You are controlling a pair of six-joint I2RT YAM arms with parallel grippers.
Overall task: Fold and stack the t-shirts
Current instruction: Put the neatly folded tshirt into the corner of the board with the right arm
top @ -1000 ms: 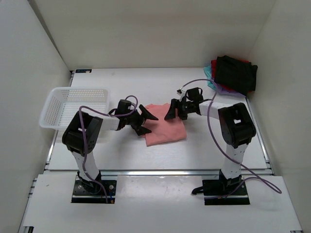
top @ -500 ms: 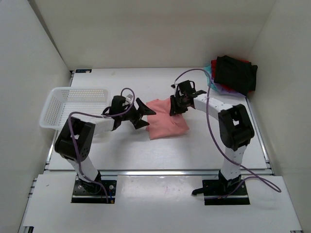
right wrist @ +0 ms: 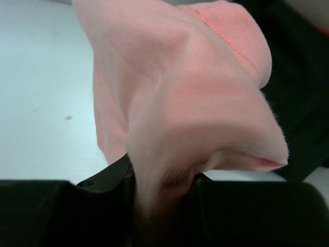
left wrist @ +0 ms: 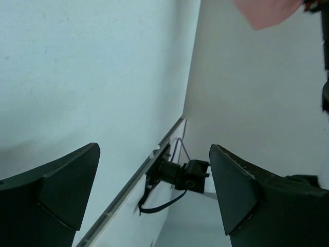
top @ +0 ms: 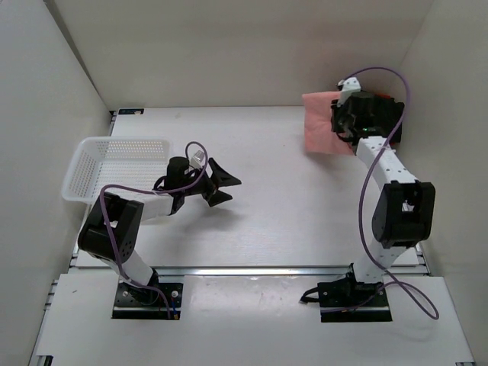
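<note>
My right gripper [top: 345, 122] is shut on the folded salmon-pink t-shirt [top: 320, 122] and holds it in the air at the far right, beside the stack. In the right wrist view the pink cloth [right wrist: 180, 103] bunches between the jaws and hangs over them. The black t-shirt [top: 381, 116] on the stack is mostly hidden behind the right wrist; it shows behind the pink cloth in the right wrist view [right wrist: 303, 92]. The teal and purple shirts are hidden; only a sliver of red shows. My left gripper [top: 225, 187] is open and empty over the table's middle left.
A white mesh basket [top: 114, 168] stands at the left edge of the table. White walls close in the left, back and right sides. In the left wrist view the pink shirt [left wrist: 267, 11] shows at the top, far off.
My right gripper has lifted the pink t-shirt off the table's middle and carried it to the far right, by the stack. My left gripper has stayed open and about where it was.
</note>
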